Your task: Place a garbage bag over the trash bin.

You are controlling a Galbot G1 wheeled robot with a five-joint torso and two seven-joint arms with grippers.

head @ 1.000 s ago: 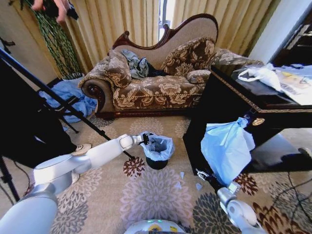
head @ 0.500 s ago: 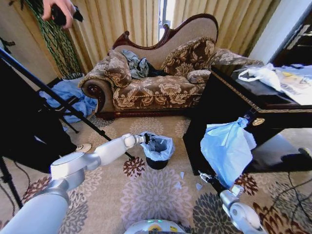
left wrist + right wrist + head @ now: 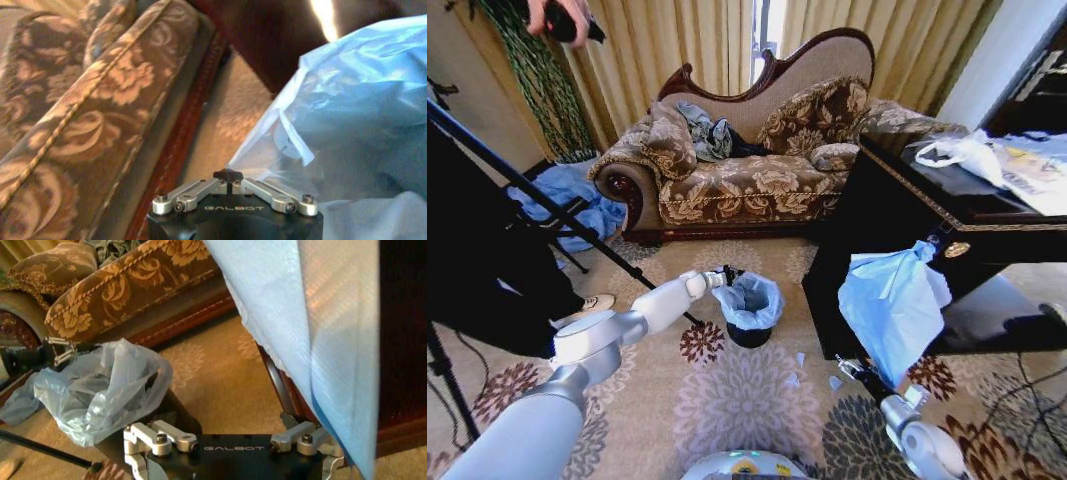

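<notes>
The right gripper (image 3: 845, 366) waits low by the floor, its fingers spread apart, just beside the big blue plastic (image 3: 892, 305) hanging off the dark cabinet (image 3: 897, 215). Further out on the rug (image 3: 727, 400) stands the bin (image 3: 749, 334), the bag (image 3: 749, 299) draped over its mouth and bunched up above the rim. The left gripper (image 3: 726, 277) is at the bag's far-left edge, fingers drawn together, though I cannot tell whether plastic is caught between them. Behind sits the sofa (image 3: 747, 180)
</notes>
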